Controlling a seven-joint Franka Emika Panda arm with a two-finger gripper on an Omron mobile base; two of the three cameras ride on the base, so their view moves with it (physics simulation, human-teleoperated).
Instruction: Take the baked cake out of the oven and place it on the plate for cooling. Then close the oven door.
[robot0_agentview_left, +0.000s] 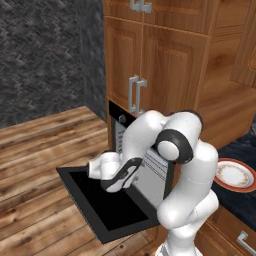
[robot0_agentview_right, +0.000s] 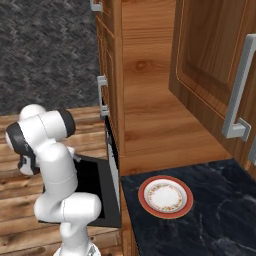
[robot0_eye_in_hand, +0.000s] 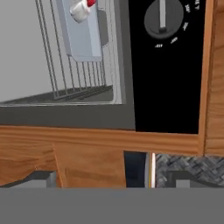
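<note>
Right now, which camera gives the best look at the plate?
The right base view: the plate lies whole on the dark counter, red-orange rim and cream centre plain to see. In the left base view it sits at the right edge, partly hidden behind the robot's arm.

A glossy white robot arm is built from thick, rounded tube segments with smooth, bulbous shells. Dark, near-black rings mark its joints, the clearest being a round band around a white cap at the elbow. The hand section is white with a black strip along one side. No cables or screws are visible.
</note>
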